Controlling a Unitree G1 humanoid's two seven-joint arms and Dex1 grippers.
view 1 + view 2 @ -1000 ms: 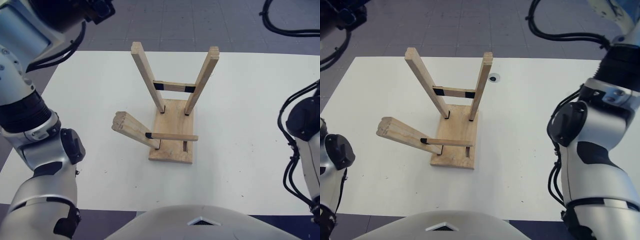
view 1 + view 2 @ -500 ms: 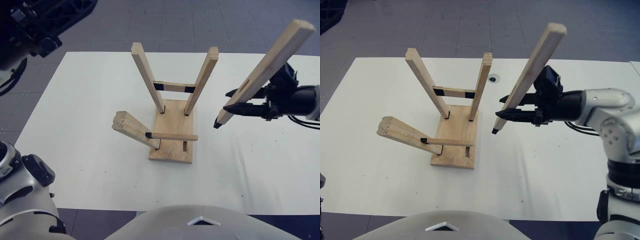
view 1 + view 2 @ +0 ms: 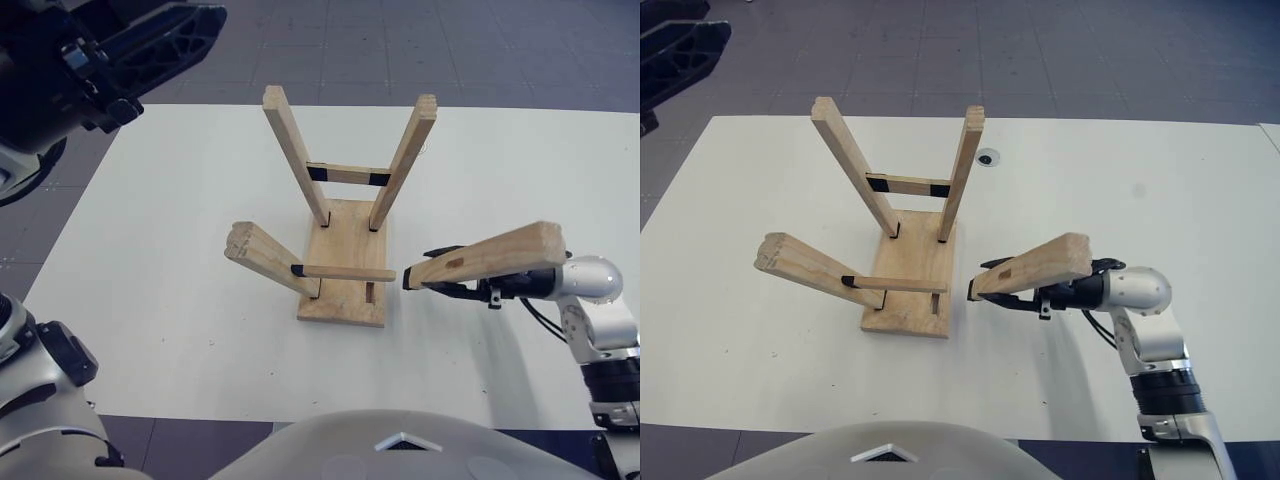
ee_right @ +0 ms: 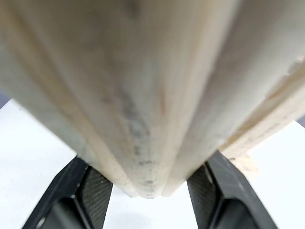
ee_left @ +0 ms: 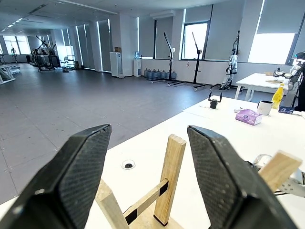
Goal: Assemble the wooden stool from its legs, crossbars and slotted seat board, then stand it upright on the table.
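1. Right tool (image 3: 445, 272) clenched on a loose leg (image 3: 500, 255), held near upright just right of the seat board (image 3: 345, 305) on the bench (image 3: 200, 330).
2. Likely step: fitting the last leg; next, move it upright into the near right slot (image 3: 370, 292).
3. Left tool (image 5: 148, 131), released, hangs high at far left.

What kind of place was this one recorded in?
Most likely a large open robotics lab or test hall: a white table on a grey floor, tall windows along the far wall, and tripod stands and water jugs near more tables.
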